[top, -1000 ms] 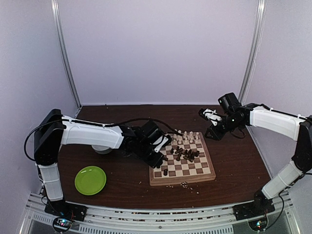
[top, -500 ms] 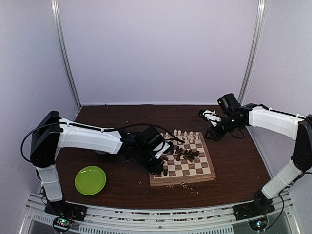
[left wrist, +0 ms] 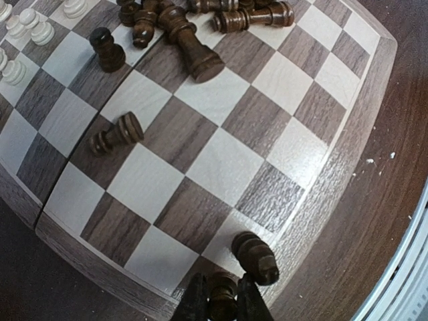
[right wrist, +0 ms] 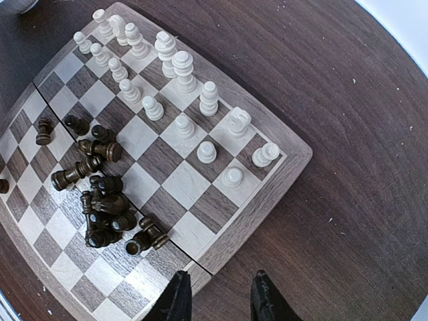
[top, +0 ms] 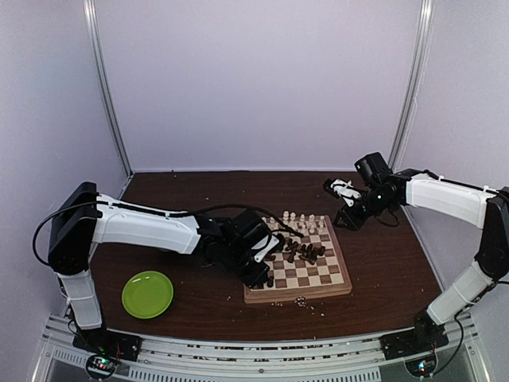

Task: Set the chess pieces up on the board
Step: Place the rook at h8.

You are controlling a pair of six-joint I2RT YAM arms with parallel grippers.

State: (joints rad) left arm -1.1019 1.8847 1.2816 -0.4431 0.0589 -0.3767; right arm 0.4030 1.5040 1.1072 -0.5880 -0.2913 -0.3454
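1. Right now my left gripper is clamped on one small dark piece. A finger presses on each side of it, low over the near-left corner of the board.
2. Just beside that grip, a second dark chessman stands on the near-edge square next to the board's near-left corner square, close to the held piece; I cannot tell whether the two touch.
3. My right gripper hangs with its fingers apart and nothing between them. It is above the brown surface, just off the board's far-right edge.
4. The cream chess pieces stand upright in two rows along the board's far side.
5. Most of the dark chess pieces lie tumbled in a heap around the middle of the board, several on their sides and touching one another.
6. One dark pawn lies on its side apart from the heap, toward the board's left half. The squares between it and the near-left corner are bare.
7. A few pale crumbs sit on the surface, just off the board's near edge.
8. A round green plate rests on the surface, well to the left of the board.
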